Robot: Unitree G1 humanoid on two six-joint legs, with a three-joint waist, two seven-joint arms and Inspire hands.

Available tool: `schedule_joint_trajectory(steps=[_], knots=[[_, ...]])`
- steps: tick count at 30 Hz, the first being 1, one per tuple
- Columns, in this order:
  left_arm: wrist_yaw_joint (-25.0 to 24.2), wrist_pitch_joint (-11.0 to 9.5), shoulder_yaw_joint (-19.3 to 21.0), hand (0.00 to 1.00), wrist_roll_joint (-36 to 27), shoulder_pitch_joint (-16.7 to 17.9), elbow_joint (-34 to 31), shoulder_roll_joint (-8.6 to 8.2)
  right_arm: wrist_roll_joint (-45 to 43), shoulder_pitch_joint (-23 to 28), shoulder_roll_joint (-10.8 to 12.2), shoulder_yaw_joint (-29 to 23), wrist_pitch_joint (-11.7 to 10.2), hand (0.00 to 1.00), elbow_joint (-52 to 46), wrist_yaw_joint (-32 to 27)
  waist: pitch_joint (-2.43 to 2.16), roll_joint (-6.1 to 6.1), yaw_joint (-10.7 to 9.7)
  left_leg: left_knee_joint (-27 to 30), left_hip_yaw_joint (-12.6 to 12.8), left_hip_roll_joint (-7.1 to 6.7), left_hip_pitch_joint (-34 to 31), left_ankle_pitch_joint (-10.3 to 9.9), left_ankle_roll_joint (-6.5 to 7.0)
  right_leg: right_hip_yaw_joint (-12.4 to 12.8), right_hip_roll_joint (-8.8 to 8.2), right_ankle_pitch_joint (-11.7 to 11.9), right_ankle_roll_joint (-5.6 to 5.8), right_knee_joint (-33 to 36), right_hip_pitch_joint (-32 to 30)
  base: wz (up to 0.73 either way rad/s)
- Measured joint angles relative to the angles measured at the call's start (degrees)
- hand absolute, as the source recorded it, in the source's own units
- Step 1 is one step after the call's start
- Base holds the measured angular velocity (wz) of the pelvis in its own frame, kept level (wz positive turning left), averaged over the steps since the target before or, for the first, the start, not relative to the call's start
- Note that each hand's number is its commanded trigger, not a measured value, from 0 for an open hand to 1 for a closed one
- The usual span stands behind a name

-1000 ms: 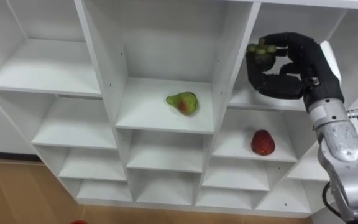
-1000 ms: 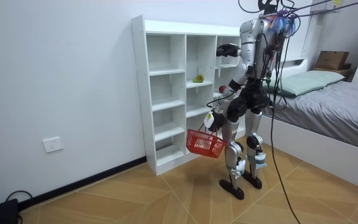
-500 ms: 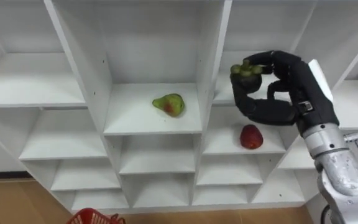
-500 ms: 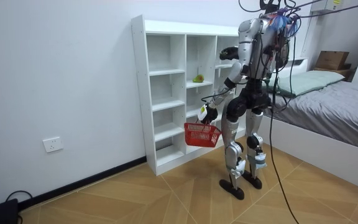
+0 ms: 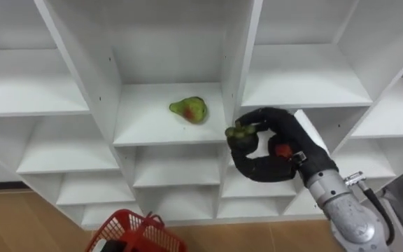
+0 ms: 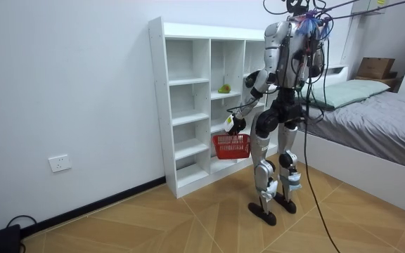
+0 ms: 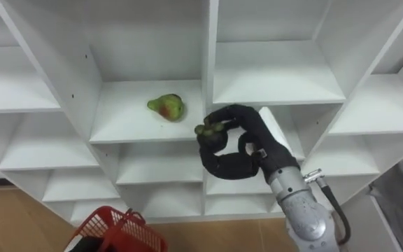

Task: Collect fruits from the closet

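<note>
Now lowered, right hand (image 5: 266, 168) gripping dark fruit (image 5: 240, 134), red basket (image 5: 145, 235) raised.

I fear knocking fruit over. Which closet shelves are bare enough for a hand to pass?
Bare: the shelf right of the pear, and the shelves left of it. Crowded: the pear's shelf, and the compartment behind the right robot hand, holding a red fruit.

Red basket (image 5: 137, 234) runs off the bottom edge, its lower part cut away. Red fruit (image 5: 282, 149) peeks through the right hand (image 5: 264, 170), mostly covered. Dark fruit (image 5: 240, 133) half wrapped by fingers (image 5: 266, 115). In the room view, the left hand (image 6: 234, 125) is too small to read.
</note>
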Motion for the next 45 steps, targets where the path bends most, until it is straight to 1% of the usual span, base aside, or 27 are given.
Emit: schedule_joint_trajectory(steps=[1,2,4,6,9,11,12,13,14,16,17,19,23,26,29,31,32,33,37,45], knots=[[0.0,0.0,-0.7,1.0,0.0,-1.0,0.0,0.25,0.2,-0.8,0.3,0.1,-0.2,1.0,1.6,-0.2,0.26,-0.11,-0.1,0.2,-0.1,0.0,-0.5,0.0,0.01,-0.4,-0.07,0.0,0.0,0.0,-0.3,0.1],[0.0,-0.1,-1.0,1.0,0.0,-1.5,0.0,0.31,0.1,-1.1,0.4,0.1,-0.2,1.0,2.4,-0.4,0.4,-0.23,-0.2,0.3,-0.1,0.0,-0.8,0.0,0.03,-0.5,-0.09,0.0,0.0,0.1,-0.6,0.07],[-0.3,-0.6,-2.6,1.0,-0.8,-3.3,0.0,0.41,0.1,-2.4,0.4,0.7,-0.1,1.0,4.8,-0.6,0.51,-0.42,-0.1,1.2,-0.3,0.1,-3.0,0.0,0.06,-0.6,-0.12,0.0,-0.05,0.9,-2.6,0.0],[-0.8,-0.9,-3.3,1.0,-1.1,-3.9,0.1,0.32,0.1,-2.9,0.6,1.3,-0.2,1.0,5.7,-0.5,0.51,-0.42,-0.1,1.6,-0.3,0.13,-4.2,0.1,0.12,-0.6,-0.14,0.1,-0.11,1.2,-3.8,0.0],[-1.8,-0.9,-4.6,1.0,-2.1,-4.4,0.0,0.29,0.2,-3.0,0.5,2.8,-0.3,1.0,6.8,-1.1,0.6,-0.24,-0.1,2.6,-0.4,0.21,-5.7,0.1,0.14,-0.9,-0.18,0.1,-0.17,1.2,-4.8,0.05],[-1.9,-0.9,-5.3,1.0,-2.2,-5.2,-0.5,0.28,0.2,-3.8,0.6,3.8,-0.8,1.0,8.9,-1.4,0.66,-0.11,-0.1,3.1,-0.9,0.24,-7.1,0.1,0.15,-1.3,-0.53,0.2,-0.28,1.4,-5.9,0.1],[-2.0,-1.0,-5.4,1.0,-2.7,-5.7,-1.1,0.26,0.1,-5.3,0.7,4.9,-1.3,1.0,11.9,-1.5,0.73,-0.05,-0.1,3.1,-0.9,0.3,-7.7,0.1,0.14,-1.2,-0.56,0.2,-0.29,2.0,-6.8,0.0],[-2.1,-1.2,-5.5,1.0,-3.3,-6.1,-1.8,0.21,-0.3,-6.4,0.8,5.8,-1.3,1.0,14.5,-1.7,0.72,0.02,0.2,3.1,-0.9,0.33,-8.1,0.2,0.15,-1.3,-0.56,0.2,-0.29,2.2,-7.2,0.0],[-2.1,-1.5,-5.5,1.0,-3.3,-6.3,-2.1,0.21,-0.9,-6.7,0.9,6.1,-1.3,1.0,15.3,-1.8,0.75,0.06,0.3,3.1,-0.9,0.33,-8.2,0.2,0.15,-1.3,-0.56,0.2,-0.29,2.1,-7.3,0.0],[-2.4,-2.9,-5.5,1.0,-3.3,-6.8,-3.1,0.21,-2.2,-7.2,0.9,7.2,-1.3,1.0,17.2,-2.0,0.75,0.14,1.1,3.0,-0.9,0.32,-8.5,0.2,0.14,-1.3,-0.52,0.2,-0.29,2.2,-7.6,0.0],[-2.4,-3.1,-5.6,1.0,-3.3,-7.1,-3.1,0.21,-2.3,-7.2,0.9,7.3,-1.3,1.0,17.5,-2.1,0.75,0.14,1.2,3.0,-0.9,0.32,-8.6,0.2,0.14,-1.3,-0.51,0.2,-0.29,2.2,-7.7,0.0],[-2.5,-3.2,-5.7,1.0,-3.3,-7.5,-3.4,0.22,-2.4,-7.3,0.9,8.1,-1.7,1.0,19.1,-2.4,0.74,0.13,1.3,3.0,-1.1,0.29,-8.9,0.2,0.14,-1.5,-0.5,0.2,-0.29,2.1,-7.9,0.02],[-2.6,-3.2,-6.8,1.0,-3.9,-7.5,-3.5,0.45,-2.2,-7.3,0.8,9.1,-1.7,1.0,21.4,-2.5,0.74,0.15,1.3,3.1,-1.4,0.24,-9.4,0.2,0.14,-2.2,-0.5,0.2,-0.29,1.9,-8.1,0.06],[-2.8,-3.2,-7.6,1.0,-5.6,-7.9,-3.7,0.38,-2.3,-8.3,0.8,10.5,-1.8,1.0,24.4,-2.6,0.75,0.24,1.3,3.1,-1.6,0.22,-9.6,0.2,0.14,-2.8,-0.42,0.2,-0.29,1.9,-8.1,0.06],[-2.8,-3.3,-7.8,1.0,-6.3,-7.9,-6.0,-0.06,-2.5,-8.4,0.8,10.8,-2.0,1.0,26.4,-2.5,0.72,0.63,1.5,3.1,-2.2,0.16,-9.8,0.2,0.14,-3.0,-0.41,0.2,-0.29,1.8,-8.2,0.06],[-2.7,-4.6,-8.2,1.0,-7.7,-7.9,-7.5,-0.06,-3.8,-8.4,0.9,11.4,-2.1,1.0,26.8,-2.4,0.66,1.16,1.6,3.1,-2.2,0.16,-9.8,0.2,0.14,-3.0,-0.41,0.2,-0.29,1.8,-8.2,0.0],[-2.7,-4.8,-8.4,1.0,-8.1,-7.9,-7.8,-0.11,-4.3,-8.4,0.9,11.5,-2.2,1.0,26.8,-2.4,0.64,1.28,1.6,3.1,-2.2,0.15,-9.7,0.2,0.14,-3.0,-0.42,0.2,-0.29,1.8,-8.2,0.0],[-2.7,-5.4,-8.4,1.0,-8.3,-7.9,-8.2,-0.28,-4.9,-8.4,0.9,11.8,-2.4,1.0,26.8,-2.4,0.54,1.49,1.6,3.1,-2.2,0.15,-9.7,0.2,0.14,-3.0,-0.45,0.2,-0.29,1.8,-8.2,0.0],[-2.6,-5.9,-9.0,1.0,-8.8,-8.0,-9.6,-0.37,-5.7,-8.4,0.9,12.6,-2.7,1.0,26.9,-2.4,0.5,1.61,1.5,3.1,-2.4,0.16,-9.8,0.3,0.08,-3.2,-0.38,0.2,-0.29,1.8,-8.1,0.01],[-3.0,-5.9,-11.4,1.0,-8.8,-8.1,-9.7,-0.28,-5.9,-8.4,1.0,14.5,-2.7,1.0,28.6,-2.3,0.51,1.61,1.7,3.1,-2.7,-0.03,-10.0,0.4,0.17,-3.5,-0.47,0.2,-0.29,1.8,-8.2,0.01]])
